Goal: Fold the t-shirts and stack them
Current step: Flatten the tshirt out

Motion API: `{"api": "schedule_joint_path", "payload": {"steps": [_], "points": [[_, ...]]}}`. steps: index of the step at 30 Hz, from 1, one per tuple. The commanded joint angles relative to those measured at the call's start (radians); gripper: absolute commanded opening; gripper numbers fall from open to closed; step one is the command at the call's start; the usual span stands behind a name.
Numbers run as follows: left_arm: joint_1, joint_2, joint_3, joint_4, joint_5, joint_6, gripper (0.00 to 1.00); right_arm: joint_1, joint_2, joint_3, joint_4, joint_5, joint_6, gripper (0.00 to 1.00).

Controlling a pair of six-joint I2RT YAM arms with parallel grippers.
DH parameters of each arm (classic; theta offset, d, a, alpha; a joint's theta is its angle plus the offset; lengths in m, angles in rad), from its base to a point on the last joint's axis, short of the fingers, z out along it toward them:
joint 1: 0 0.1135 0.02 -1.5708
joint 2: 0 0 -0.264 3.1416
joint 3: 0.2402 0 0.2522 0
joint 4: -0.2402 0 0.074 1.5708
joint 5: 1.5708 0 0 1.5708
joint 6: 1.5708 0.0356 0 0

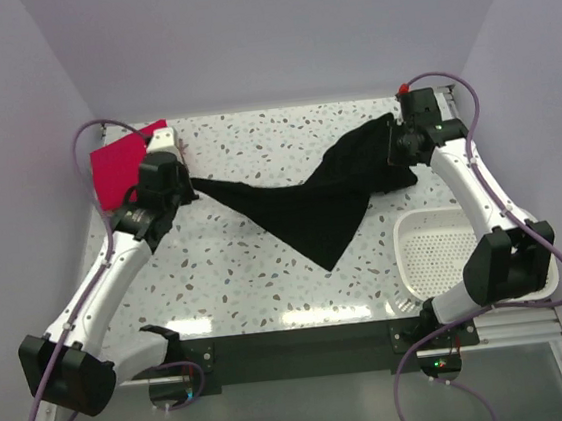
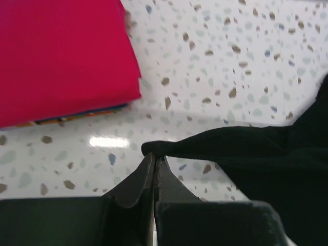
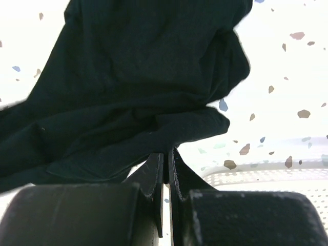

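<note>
A black t-shirt [image 1: 310,199] hangs stretched between my two grippers above the speckled table, its lowest point sagging toward the front. My left gripper [image 1: 184,183] is shut on the shirt's left corner, seen pinched at the fingertips in the left wrist view [image 2: 155,154]. My right gripper [image 1: 400,148] is shut on the bunched right end of the shirt [image 3: 143,87], with cloth between the jaws [image 3: 165,152]. A folded pinkish-red t-shirt [image 1: 119,167] lies at the back left, on top of coloured ones whose edges show beneath it [image 2: 77,114]. The black shirt's chest mark is hidden.
A white plastic mesh basket [image 1: 446,253] stands at the front right, under my right arm; its rim shows in the right wrist view [image 3: 266,177]. Lilac walls close in the back and both sides. The table's front edge [image 1: 293,320] is near the arm bases.
</note>
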Motion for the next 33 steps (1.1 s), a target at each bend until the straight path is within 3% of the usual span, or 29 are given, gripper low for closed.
{"api": "schedule_joint_path", "payload": {"steps": [1, 7, 13, 17, 26, 33], "points": [[0.028, -0.060, 0.161, -0.153, -0.233, 0.058, 0.00, -0.004, -0.057, 0.092, -0.030, 0.006, 0.004, 0.00], [0.051, -0.131, 0.228, -0.157, -0.476, 0.150, 0.00, -0.002, -0.063, 0.202, -0.055, -0.029, 0.009, 0.00], [0.070, -0.146, 0.168, -0.156, -0.478, 0.173, 0.00, 0.010, -0.032, 0.158, -0.032, -0.080, 0.020, 0.00], [0.073, -0.149, 0.235, -0.115, -0.476, 0.233, 0.00, 0.012, -0.051, 0.243, -0.033, -0.053, 0.004, 0.00], [0.073, -0.098, 0.508, -0.009, -0.266, 0.378, 0.00, 0.010, -0.037, 0.608, -0.069, -0.075, -0.049, 0.00], [0.073, -0.137, 0.735, -0.005, -0.068, 0.493, 0.00, 0.010, -0.161, 0.739, -0.024, -0.131, -0.161, 0.00]]}}
